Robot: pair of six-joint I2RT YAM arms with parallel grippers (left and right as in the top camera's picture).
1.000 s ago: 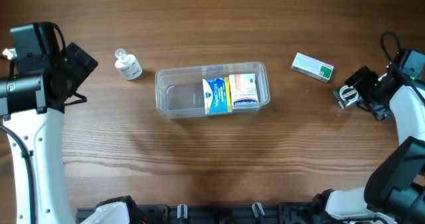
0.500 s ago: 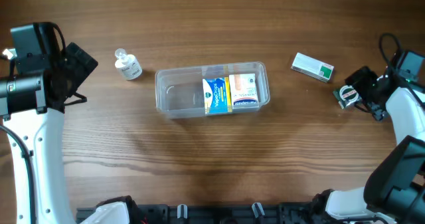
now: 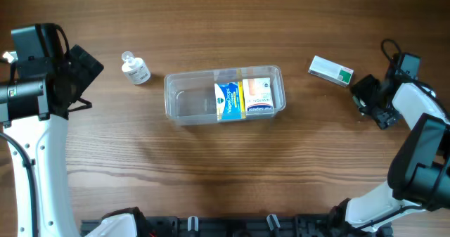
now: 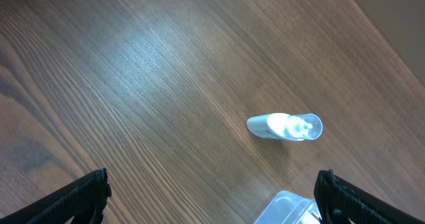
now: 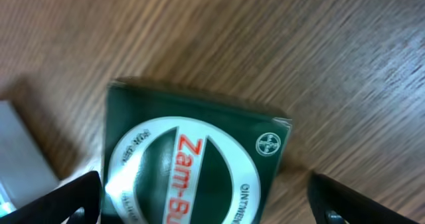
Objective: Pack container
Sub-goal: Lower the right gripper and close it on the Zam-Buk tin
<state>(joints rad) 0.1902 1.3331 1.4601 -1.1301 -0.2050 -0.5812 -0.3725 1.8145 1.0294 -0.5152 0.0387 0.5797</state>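
the container [image 3: 184,105] sits mid-table, well apart from both claws; left gripper [image 3: 81,71] gapes wide, right gripper [image 3: 370,101] gapes wide over a green box [image 5: 192,161].

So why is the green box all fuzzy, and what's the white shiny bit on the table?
Right wrist view: the green box sits very close to the camera, so it looks blurry. Left wrist view: the pale patch is light glaring off the table; the little bottle looks sharp. Overhead view: even light, faint shadows.
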